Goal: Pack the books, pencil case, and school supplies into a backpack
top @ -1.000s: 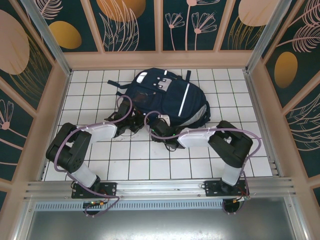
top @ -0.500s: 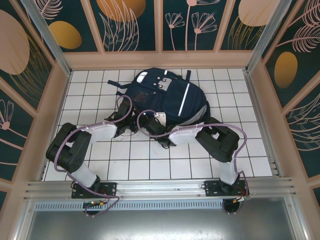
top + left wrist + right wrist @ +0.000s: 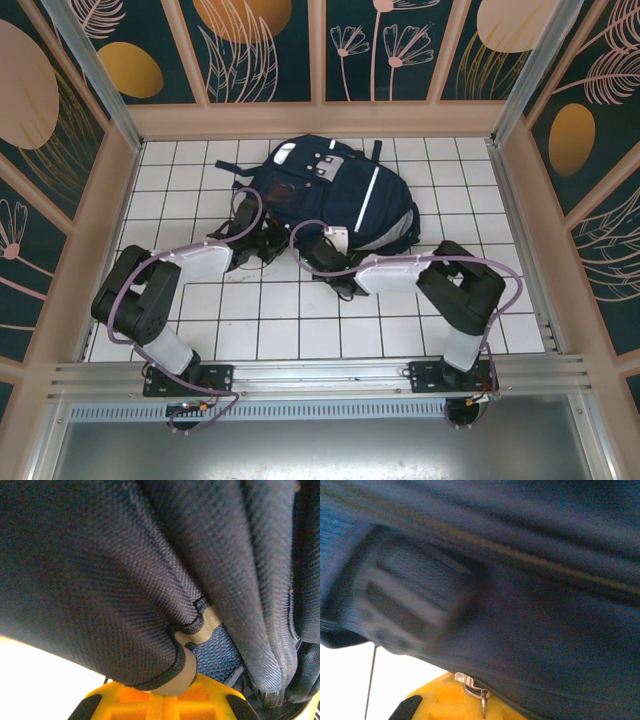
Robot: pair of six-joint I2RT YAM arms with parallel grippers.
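Navy blue backpack (image 3: 330,195), white reflective stripes up, lies flat and rumpled at the far middle of the white-tiled surface (image 3: 270,320) before me.

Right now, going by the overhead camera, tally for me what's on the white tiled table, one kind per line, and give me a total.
backpack: 1
robot arms: 2 (left arm, right arm)
Total: 3
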